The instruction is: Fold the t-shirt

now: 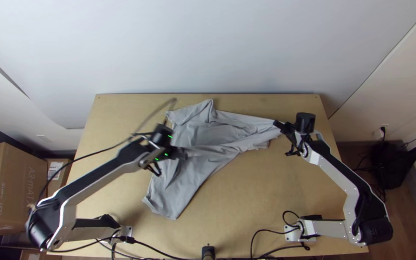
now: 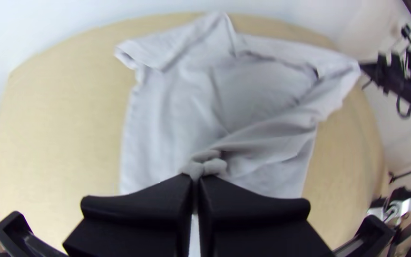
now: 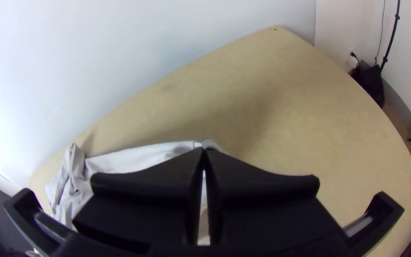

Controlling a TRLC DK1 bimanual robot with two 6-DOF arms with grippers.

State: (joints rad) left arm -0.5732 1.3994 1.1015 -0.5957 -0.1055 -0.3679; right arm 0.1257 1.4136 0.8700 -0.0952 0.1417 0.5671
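A grey t-shirt (image 1: 184, 178) lies rumpled across the wooden table (image 1: 266, 197), stretching from near the far edge. The left gripper (image 1: 184, 154) pinches a bunch at its middle; the right gripper (image 1: 278, 124) clamps its end toward the right edge.

Creased cloth, pale wood, silvery metal
Mid-frame in the top view, the T-shirt (image 1: 181, 174) was matt, creased grey cloth; the worktop (image 1: 266, 192) was smooth, matt wood. The left tool (image 1: 183, 154) and right tool (image 1: 277, 123) looked like matt black plastic, the arm links (image 1: 334, 175) like smooth silver metal. At lower left, the box (image 1: 18, 192) was matt brown cardboard.
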